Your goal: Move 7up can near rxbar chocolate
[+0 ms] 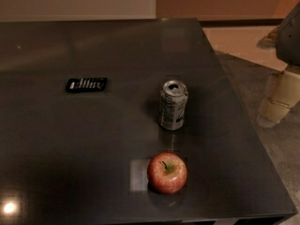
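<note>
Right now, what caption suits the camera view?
Upright 7up can, rxbar chocolate lying apart to its left, apple in front, tool beyond the right edge of the table.

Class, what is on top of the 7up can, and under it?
Nothing on the 7up can; its top shows. Under it, the table; the contact patch is covered. The gripper hangs right of the table.
</note>
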{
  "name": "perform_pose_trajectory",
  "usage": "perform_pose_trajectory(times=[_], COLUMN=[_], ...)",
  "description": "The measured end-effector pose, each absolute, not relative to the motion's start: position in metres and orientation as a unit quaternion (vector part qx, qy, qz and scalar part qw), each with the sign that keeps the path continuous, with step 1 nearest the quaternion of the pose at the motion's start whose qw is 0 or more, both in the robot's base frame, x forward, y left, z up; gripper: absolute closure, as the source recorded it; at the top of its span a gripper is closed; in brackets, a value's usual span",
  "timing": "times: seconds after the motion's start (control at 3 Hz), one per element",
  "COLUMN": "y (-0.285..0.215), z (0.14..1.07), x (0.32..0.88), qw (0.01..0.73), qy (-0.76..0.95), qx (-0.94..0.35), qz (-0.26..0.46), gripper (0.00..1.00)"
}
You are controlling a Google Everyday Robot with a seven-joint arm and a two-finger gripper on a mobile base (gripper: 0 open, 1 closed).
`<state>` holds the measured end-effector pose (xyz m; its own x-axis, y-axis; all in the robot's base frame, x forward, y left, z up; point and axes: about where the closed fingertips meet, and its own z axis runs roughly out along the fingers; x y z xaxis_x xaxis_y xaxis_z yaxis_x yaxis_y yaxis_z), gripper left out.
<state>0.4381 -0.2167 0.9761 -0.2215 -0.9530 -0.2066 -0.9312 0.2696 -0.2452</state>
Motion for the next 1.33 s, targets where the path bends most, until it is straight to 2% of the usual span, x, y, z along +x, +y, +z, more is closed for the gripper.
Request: perform_pose_trajectory(times=[0.33, 1.33], y=[-0.216, -0.168], z=[0.976, 0.970], x=[0.438, 0.461], qw=[0.160, 0.197], qy=[0.781, 0.765], qx=[-0.603, -0.613], qz=[-0.035, 0.016], gripper=[0.00, 0.00])
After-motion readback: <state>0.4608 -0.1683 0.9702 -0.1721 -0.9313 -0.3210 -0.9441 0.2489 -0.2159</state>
